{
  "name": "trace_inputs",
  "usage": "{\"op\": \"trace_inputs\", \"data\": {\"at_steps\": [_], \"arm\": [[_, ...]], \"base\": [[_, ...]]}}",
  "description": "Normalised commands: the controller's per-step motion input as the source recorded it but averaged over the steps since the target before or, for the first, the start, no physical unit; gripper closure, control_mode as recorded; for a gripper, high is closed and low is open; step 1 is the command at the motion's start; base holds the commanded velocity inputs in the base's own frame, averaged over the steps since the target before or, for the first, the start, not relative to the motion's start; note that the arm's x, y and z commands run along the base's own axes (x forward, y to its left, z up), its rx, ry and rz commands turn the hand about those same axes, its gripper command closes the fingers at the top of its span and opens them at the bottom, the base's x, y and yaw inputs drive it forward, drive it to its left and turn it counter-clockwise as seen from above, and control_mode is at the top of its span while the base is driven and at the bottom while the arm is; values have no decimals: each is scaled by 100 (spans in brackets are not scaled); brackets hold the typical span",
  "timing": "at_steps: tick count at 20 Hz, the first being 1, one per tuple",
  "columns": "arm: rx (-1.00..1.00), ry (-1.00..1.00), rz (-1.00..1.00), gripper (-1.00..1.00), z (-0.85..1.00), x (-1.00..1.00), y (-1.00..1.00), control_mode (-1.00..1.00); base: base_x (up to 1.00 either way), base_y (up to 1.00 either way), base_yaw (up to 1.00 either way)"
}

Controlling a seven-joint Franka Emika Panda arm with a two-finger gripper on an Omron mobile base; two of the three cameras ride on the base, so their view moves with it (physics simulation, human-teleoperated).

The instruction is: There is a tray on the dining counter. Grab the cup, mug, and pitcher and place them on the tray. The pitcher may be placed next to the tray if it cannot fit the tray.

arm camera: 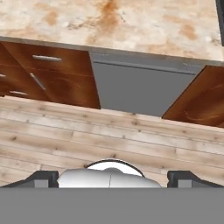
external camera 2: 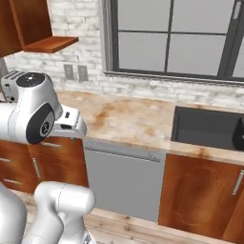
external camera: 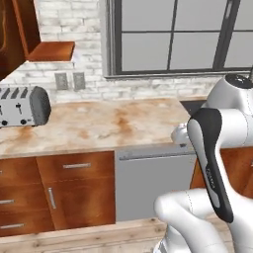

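At the far left edge of the beige-and-tan marbled stone countertop [external camera: 99, 123] stands a silver four-slot toaster [external camera: 23, 105] with a dark end panel. Below the counter's front edge run reddish wood cabinet drawers [external camera: 74, 173] with metal bar handles, then a flat grey dishwasher front [arm camera: 140, 89] about mid-counter. Further right, a dark recessed sink basin [external camera 2: 205, 127] is set into the counter near its right end, under a large dark-framed window [external camera 2: 181, 35].

The gripper [arm camera: 112, 177] hangs over the pale wood plank floor in front of the dishwasher, its two dark fingertips [arm camera: 41, 177] set wide apart with nothing between them.

The blue tray, yellow cup, green mug and glass pitcher appear nowhere on this counter, so the work looks not yet begun; they are probably on another counter.

The main risk is the base or the folded arm clipping the cabinet fronts or the counter's front edge while turning away, since the arm sits close to them.
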Motion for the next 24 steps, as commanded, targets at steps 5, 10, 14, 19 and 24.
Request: {"op": "trace_inputs", "data": {"at_steps": [5,10,14,19,24], "arm": [[0,0,0,-100,0,0,0,100],[0,0,0,-100,0,0,0,100],[0,0,0,-100,0,0,0,100],[0,0,0,-100,0,0,0,100],[0,0,0,-100,0,0,0,100]], "base": [[0,100,-3],[0,100,-10],[0,100,-12],[1,94,-11],[9,86,-8]]}}
